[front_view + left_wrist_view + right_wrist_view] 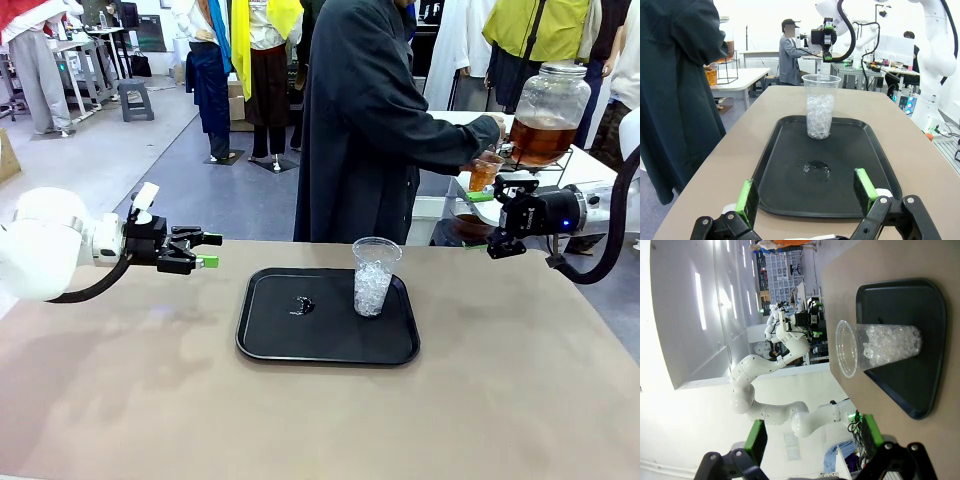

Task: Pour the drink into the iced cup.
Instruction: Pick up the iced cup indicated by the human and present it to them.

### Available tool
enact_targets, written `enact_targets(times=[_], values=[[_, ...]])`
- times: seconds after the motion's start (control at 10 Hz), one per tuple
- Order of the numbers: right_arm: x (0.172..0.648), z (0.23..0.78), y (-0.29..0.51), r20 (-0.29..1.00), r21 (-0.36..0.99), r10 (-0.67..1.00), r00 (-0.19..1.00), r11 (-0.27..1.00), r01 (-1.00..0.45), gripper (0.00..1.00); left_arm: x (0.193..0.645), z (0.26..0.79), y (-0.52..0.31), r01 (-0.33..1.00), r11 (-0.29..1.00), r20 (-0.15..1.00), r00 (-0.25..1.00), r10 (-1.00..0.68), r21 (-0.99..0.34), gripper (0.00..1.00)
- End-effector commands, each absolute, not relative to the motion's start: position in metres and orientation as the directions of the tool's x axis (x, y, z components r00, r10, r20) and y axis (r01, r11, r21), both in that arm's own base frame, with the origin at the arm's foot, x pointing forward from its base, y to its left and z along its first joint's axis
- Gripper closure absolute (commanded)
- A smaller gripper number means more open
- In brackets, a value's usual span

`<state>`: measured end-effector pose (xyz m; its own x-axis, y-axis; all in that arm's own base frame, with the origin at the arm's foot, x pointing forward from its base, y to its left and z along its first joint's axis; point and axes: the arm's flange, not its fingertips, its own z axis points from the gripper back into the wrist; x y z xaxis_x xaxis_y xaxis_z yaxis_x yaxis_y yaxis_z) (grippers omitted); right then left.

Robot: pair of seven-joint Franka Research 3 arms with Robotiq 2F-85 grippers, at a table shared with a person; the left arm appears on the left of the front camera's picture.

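Ice alone fills the iced cup [375, 275] on the black tray [270, 340]; pouring is not yet begun. Beyond the table a person holds a small cup [484, 176] of drink [483, 181] by the tea jar [550, 110]. Left gripper [210, 250] and right gripper [497, 218] hang wide apart, jaws spread, empty.

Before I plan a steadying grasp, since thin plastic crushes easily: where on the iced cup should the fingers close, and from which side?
Probably the lower, ice-packed wall of the iced cup, approached level from the robot's left. It stands upright near the right edge of the tray, tapering downward; ice stiffens that part, and the rim is left free.
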<state>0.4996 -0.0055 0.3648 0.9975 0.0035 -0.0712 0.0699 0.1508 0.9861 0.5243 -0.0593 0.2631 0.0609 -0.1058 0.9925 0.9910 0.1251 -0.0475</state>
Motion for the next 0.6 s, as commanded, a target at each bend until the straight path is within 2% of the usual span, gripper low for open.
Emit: enact_targets(times=[0.0,0.5], values=[[0.4996,0.3657,-0.0051,-0.068,0.986,0.001,0.998,0.152,0.067,0.00,0.5241,0.2632,-0.0585,0.990,0.129,0.993,0.062,-0.100,-0.049,0.00],[0.4996,0.3657,-0.0051,-0.068,0.986,0.001,0.998,0.152,0.067,0.00,0.5241,0.2632,-0.0585,0.990,0.129,0.993,0.062,-0.100,-0.049,0.00]])
